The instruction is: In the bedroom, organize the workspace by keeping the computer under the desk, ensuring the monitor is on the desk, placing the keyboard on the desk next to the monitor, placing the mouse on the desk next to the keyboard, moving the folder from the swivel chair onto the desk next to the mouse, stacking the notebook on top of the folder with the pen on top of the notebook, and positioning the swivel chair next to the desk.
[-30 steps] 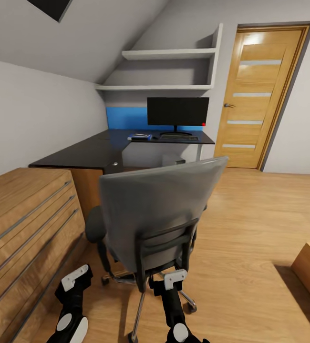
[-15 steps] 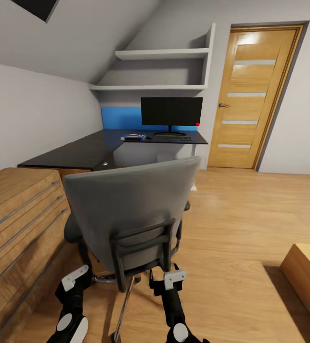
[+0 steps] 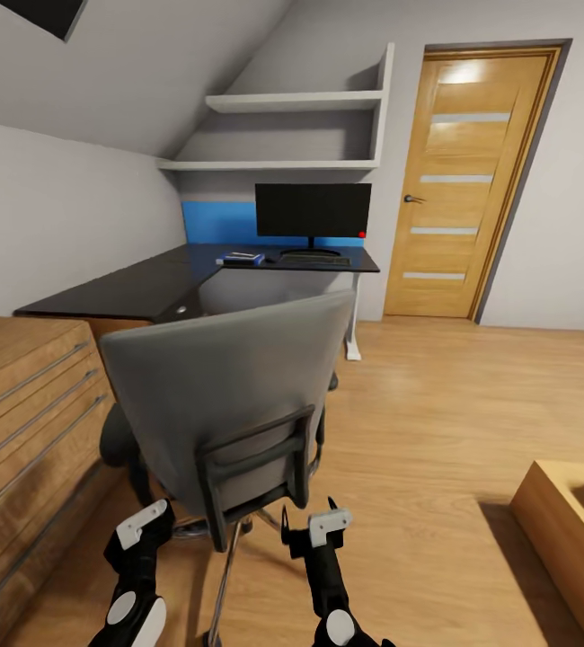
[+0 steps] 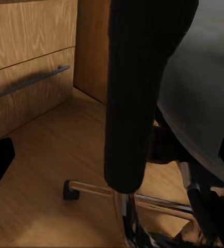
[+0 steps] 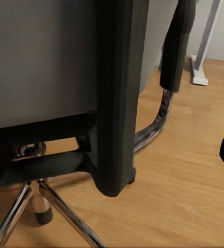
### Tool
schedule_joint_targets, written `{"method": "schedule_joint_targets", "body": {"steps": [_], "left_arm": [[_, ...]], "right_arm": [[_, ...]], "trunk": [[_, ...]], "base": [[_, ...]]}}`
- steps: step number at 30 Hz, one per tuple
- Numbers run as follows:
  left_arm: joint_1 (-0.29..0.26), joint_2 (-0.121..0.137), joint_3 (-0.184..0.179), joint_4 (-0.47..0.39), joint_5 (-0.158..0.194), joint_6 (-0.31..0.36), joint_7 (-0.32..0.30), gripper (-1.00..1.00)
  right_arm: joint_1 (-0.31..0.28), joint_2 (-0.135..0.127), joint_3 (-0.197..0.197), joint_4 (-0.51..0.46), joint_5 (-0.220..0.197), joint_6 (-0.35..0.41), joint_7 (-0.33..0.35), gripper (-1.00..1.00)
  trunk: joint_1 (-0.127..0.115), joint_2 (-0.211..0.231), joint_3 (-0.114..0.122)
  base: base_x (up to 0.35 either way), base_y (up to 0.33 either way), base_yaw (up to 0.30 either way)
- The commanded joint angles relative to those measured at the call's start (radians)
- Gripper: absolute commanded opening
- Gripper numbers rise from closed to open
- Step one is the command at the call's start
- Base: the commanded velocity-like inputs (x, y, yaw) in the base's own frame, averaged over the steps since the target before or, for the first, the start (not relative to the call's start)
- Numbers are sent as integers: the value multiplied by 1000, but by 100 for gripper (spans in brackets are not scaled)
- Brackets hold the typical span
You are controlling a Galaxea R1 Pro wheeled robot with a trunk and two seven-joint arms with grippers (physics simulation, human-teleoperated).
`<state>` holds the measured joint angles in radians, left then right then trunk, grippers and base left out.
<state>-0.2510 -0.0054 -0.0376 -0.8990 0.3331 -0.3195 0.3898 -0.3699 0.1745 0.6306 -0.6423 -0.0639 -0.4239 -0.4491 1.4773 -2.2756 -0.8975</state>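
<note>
The swivel chair (image 3: 229,395) stands right in front of me, its grey back toward me, between me and the black desk (image 3: 121,292). Far back on the desk stand the monitor (image 3: 313,209) and, in front of it, the keyboard (image 3: 314,260). To their left lies the blue folder (image 3: 243,260) with something pale on top; notebook, pen and mouse are too small to tell. The computer is hidden. My left gripper (image 3: 139,530) and right gripper (image 3: 310,528) hang open low behind the chair, a black chair upright (image 5: 117,98) close ahead.
Oak drawers (image 3: 22,422) line the left, close to the chair. An oak door (image 3: 458,180) and white wall shelves (image 3: 292,103) are at the back. The desk's white leg (image 3: 355,314) stands on bare wood floor (image 3: 427,422). A low wooden unit (image 3: 566,521) sits at the right.
The whole view has slid left as the camera moved. The chair has shifted left in it more than the desk and sits at about the same height. Both grippers keep their places.
</note>
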Motion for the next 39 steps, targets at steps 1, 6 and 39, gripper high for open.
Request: {"method": "schedule_joint_targets", "body": {"steps": [1, 6, 39], "left_arm": [[-1, 1, -4, 0, 9, -6, 4, 100], [-1, 1, -4, 0, 9, -6, 3, 100], [-1, 1, -31, 0, 11, -6, 3, 100]], "right_arm": [[-1, 0, 4, 2, -6, -6, -5, 100], [-1, 0, 4, 2, -6, -6, -5, 100], [-1, 0, 4, 2, -5, -6, -5, 100]], "trunk": [[0, 0, -1], [0, 0, -1], [0, 0, -1]], "base": [[200, -14, 0], [283, -5, 0], [-15, 0, 0]]}}
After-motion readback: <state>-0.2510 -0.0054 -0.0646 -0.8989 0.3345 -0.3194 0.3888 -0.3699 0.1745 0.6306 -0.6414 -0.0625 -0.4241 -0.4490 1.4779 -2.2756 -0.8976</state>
